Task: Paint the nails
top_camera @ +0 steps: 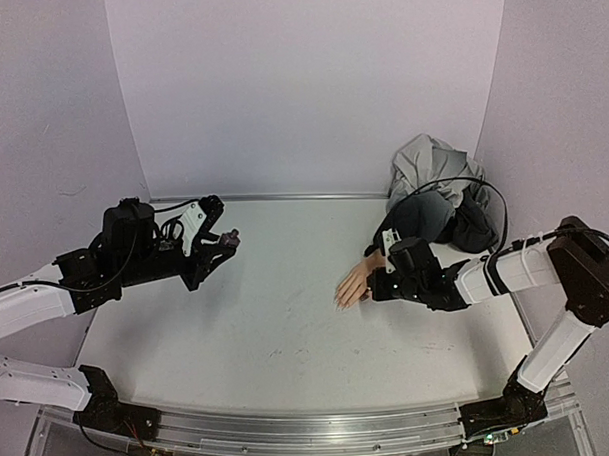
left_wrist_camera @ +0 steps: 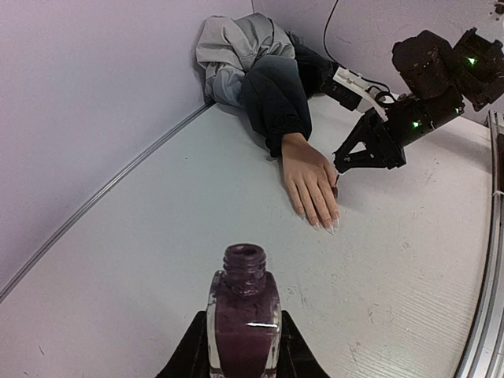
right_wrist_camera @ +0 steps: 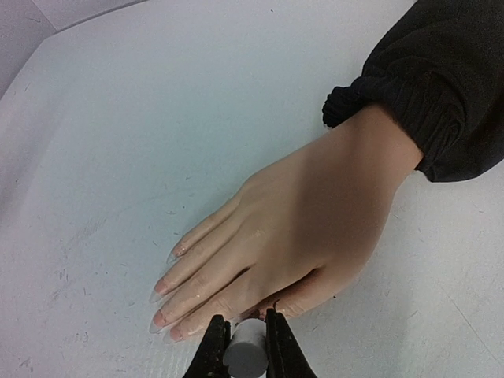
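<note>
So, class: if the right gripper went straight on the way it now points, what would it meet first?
Probably the mannequin hand: the right gripper, shut on a pale cap, points at its near edge, close by. Whether anything touches already is unclear.

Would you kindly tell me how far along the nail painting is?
Done: the polish bottle is uncapped, held by the left pincer. In hand: the right pincer holds the white cap beside the mannequin hand. Left: the visible nails look pale, unpainted.
</note>
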